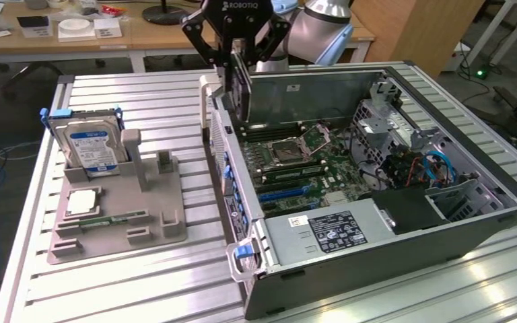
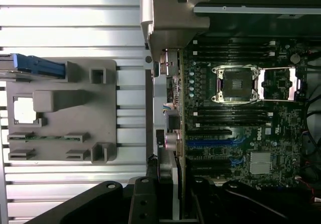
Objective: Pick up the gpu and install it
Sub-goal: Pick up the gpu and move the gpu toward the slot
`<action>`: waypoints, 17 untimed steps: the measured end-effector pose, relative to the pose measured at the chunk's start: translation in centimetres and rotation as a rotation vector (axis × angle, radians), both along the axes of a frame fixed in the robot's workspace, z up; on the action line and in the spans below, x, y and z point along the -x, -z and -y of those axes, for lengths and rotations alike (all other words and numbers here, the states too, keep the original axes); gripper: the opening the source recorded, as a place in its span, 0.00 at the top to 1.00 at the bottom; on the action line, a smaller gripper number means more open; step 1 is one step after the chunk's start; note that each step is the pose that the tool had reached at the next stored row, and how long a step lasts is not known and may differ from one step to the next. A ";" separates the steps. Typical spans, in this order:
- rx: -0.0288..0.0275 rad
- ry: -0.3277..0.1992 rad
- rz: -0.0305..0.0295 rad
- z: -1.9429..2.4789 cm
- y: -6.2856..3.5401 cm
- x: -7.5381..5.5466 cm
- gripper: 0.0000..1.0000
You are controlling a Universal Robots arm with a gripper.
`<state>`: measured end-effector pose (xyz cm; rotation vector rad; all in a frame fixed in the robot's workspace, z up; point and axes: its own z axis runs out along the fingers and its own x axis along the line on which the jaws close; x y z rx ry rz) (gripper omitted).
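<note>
— What is sitting on the left?
— A grey tray (image 1: 151, 222) is holding a drive (image 1: 92, 148), which is standing upright at the far end.
— And the gripper (image 1: 239, 62)?
— It is hanging over the far left corner of the case (image 1: 402, 249), its narrow-set fingers pinching the gpu (image 1: 239, 94) — the card is hanging on edge above the left wall, with the motherboard (image 1: 303, 168) lying to its right.
</note>
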<state>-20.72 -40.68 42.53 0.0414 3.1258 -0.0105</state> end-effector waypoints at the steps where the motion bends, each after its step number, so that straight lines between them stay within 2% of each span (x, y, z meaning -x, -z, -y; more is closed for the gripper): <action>1: -0.0001 0.000 0.0005 0.00 0.01 -0.1 0.72; 17: 0.0001 -0.002 0.0044 0.00 0.14 -1.7 0.72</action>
